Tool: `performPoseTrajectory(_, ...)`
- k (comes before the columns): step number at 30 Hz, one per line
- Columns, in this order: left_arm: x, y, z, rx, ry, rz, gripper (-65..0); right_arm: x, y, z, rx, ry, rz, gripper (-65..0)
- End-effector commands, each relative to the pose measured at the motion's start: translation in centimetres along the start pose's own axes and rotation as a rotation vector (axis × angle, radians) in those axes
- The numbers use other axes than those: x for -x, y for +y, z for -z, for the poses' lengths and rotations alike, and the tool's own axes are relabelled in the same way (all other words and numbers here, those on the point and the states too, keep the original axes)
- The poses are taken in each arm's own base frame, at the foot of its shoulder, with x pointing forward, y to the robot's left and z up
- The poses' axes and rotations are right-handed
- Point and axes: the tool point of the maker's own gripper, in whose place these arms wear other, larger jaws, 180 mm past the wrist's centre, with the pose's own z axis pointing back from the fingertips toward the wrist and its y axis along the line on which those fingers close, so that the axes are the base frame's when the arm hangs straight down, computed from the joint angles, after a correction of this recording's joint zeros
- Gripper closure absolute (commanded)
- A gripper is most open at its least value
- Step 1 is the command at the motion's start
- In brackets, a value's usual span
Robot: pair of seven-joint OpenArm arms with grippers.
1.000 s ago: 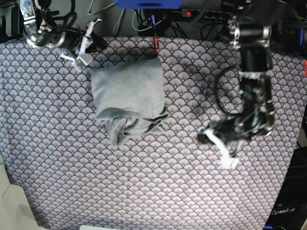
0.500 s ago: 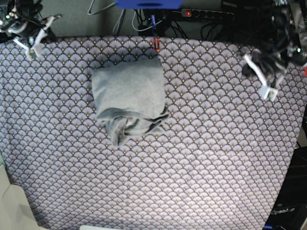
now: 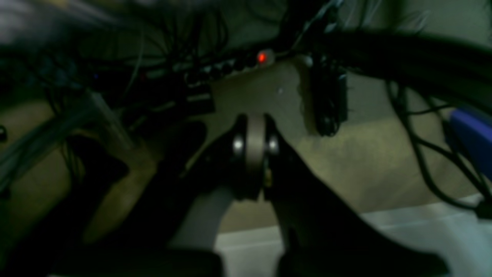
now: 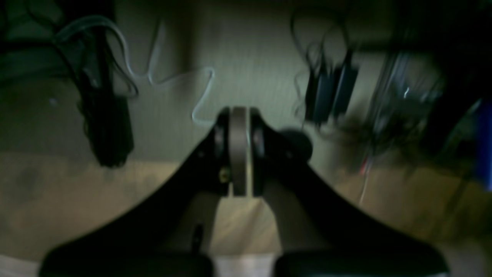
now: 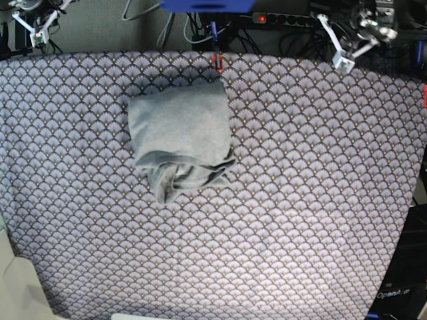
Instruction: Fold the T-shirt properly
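Note:
The light grey T-shirt [image 5: 179, 130] lies folded into a compact bundle left of the table's middle, with bunched folds along its near edge. Both arms are pulled back beyond the far edge of the table, well away from the cloth. My left gripper [image 5: 343, 60] hangs at the top right, and in the left wrist view it [image 3: 251, 144] is shut on nothing. At the top left corner sits my right gripper [image 5: 36, 35]; the right wrist view shows it [image 4: 239, 148] shut and holding nothing.
A purple-grey fan-scale tablecloth [image 5: 280, 220] covers the table. Behind the far edge are cables, a power strip with a red light [image 5: 261, 18] and a blue object [image 5: 207, 5]. A small red clip [image 5: 216, 61] sits at the far edge.
Both arms have withdrawn from over the table to the far corners, the left one travelling up and back from the right side. The T-shirt has not moved.

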Motion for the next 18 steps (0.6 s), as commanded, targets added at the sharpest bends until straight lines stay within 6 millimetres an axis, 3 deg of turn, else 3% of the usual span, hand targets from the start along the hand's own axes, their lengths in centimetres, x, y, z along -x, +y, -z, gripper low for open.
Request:
performPoseTrajectory(1,0.6,-0.2,0.5,0.005,0.005,0.001,0.0,0.4,-0.8,0.0,0.011,-0.016,0.018,0.0)
performPoseTrajectory(8,4.2,-2.7,7.6,0.058,0.071,-0.062,0.0,3.0,0.2,3.9,-0.048,-0.001,0.164,0.0)
performPoseTrajectory(13,5.7,-5.4,11.9,0.119,0.101,-0.146,0.0,4.5,3.6,7.3,-0.162,0.04,0.251,0.0)
performPoseTrajectory(18,6.0,-7.8,14.5,0.166,0.093,-0.221,0.0,3.7,6.5,9.0,-0.26,0.013,0.334,0.0)
